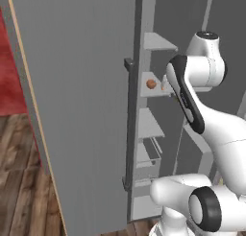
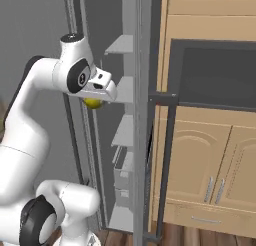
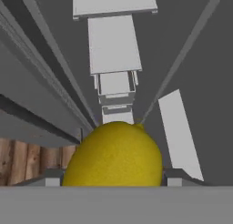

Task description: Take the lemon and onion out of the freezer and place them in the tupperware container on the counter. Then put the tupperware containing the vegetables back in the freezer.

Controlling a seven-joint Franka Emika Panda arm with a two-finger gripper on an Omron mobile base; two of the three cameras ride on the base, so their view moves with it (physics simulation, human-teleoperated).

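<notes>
The yellow lemon (image 3: 113,157) sits between my gripper's (image 3: 113,181) two fingertips, and the gripper is shut on it. In the right base view the lemon (image 2: 93,103) hangs under the hand (image 2: 102,87), just in front of the open freezer's shelves (image 2: 122,87). The orange-red onion (image 1: 151,84) lies on a light grey shelf (image 1: 154,88) inside the freezer, beside my forearm. The freezer's grey door (image 1: 81,110) stands open with its dark bar handle (image 1: 129,124) facing me. The tupperware container and the counter are out of view.
Light wooden cabinets (image 2: 200,155) and a dark appliance front (image 2: 215,75) stand right of the freezer. A dark vertical bar (image 2: 167,165) rises beside the freezer's edge. Wooden floor (image 1: 19,182) and a red wall (image 1: 9,76) lie left of the door.
</notes>
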